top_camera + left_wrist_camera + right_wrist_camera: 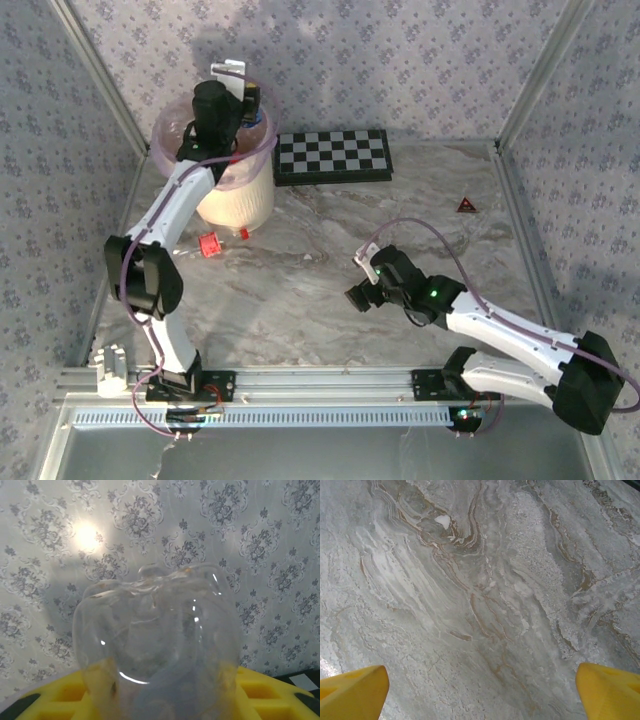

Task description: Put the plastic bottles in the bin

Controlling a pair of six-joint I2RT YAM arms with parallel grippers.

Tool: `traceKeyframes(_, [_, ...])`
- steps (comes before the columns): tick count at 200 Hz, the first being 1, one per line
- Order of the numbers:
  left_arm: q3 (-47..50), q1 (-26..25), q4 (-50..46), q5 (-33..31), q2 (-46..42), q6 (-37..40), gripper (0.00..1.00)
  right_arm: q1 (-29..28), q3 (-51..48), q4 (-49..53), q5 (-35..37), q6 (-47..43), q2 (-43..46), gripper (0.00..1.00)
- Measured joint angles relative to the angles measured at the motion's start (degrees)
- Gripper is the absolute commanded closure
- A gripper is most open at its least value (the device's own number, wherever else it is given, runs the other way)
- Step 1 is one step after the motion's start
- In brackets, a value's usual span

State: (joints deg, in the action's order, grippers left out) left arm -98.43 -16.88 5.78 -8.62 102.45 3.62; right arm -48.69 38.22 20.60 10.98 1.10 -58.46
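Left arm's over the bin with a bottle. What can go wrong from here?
1. The left gripper holds the clear bottle near the far rim of the bin; released there, it may bounce out.
2. A red-labelled bottle lies by the bin's base, close to the left arm; retracting could knock it away.

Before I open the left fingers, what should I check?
1. Bottle gripped: ok, the clear bottle sits between the left fingers.
2. Over the bin: cannot tell, the top view puts the grip near its far rim.
3. Height above the rim: cannot tell.
4. Right fingers clear: ok, open over bare table, away from the bin.
5. Job finished after this: not ok, a red-labelled bottle lies by the bin's base.
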Motion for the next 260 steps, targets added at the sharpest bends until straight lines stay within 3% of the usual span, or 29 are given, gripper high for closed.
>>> traceKeyframes(90, [6.93,-0.02,-0.17,-1.75,-6.38,-0.52,1.00,1.07,-0.04,-1.09,-1.99,0.07,0.17,0.03])
traceKeyframes(138, [9.55,-0.17,-2.12,-6.54,-10.21,-0.42,1.00,1.05,-0.04,-1.09,-2.38,0.24,0.13,0.03])
traceKeyframes(182, [5.07,1.31,-7.15,-8.28,-8.55,0.22,1.00,1.05,-0.04,-1.07,-2.47,0.24,-0.48,0.03])
traceKeyframes(260, [3.76,2.73,-6.58,-9.66,-3.93,1.84,1.00,1.05,-0.02,-1.09,-2.86,0.26,-2.58,0.03])
